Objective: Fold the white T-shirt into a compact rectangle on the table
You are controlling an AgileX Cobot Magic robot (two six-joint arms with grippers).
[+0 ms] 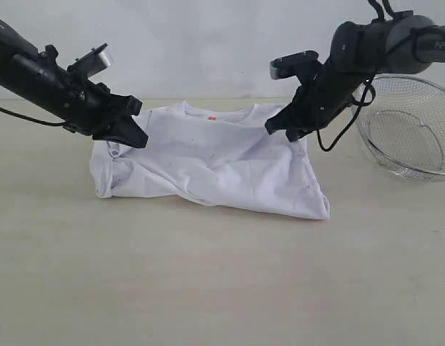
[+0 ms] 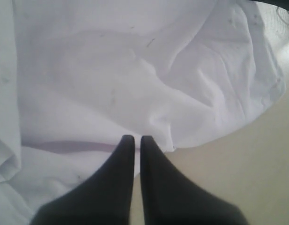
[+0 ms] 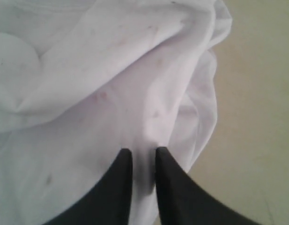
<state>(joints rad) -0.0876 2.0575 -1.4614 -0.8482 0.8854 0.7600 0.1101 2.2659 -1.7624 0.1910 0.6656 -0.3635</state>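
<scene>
Midway through the job, the left pincer [image 1: 133,134] is closed, its black tips all but touching in the wrist view [image 2: 137,138], and hovers empty above the white T-shirt [image 1: 215,162] at the left of the frame. The right pincer [image 1: 281,128], right of centre, has its jaws drawn in on a bunched ridge of the same cloth, which runs straight into the narrow gap between them [image 3: 140,151]. Between the two, the garment's upper edge lies on the surface [image 1: 208,288], and its lower edge rests there in a rumpled line across the middle of the frame.

By the look of it, some doubling-over is done, since the body already lies in layers. No compact rectangle exists yet: the outline is uneven, creases run throughout, and the upper edge has still to be squared.

Only the small orange neck tag [image 1: 212,117] shows near the collar, too small to read; no chest lettering faces any camera. Pale characters on the right arm at the upper right edge are cut off and illegible. A wire basket [image 1: 424,169] stands at right.
</scene>
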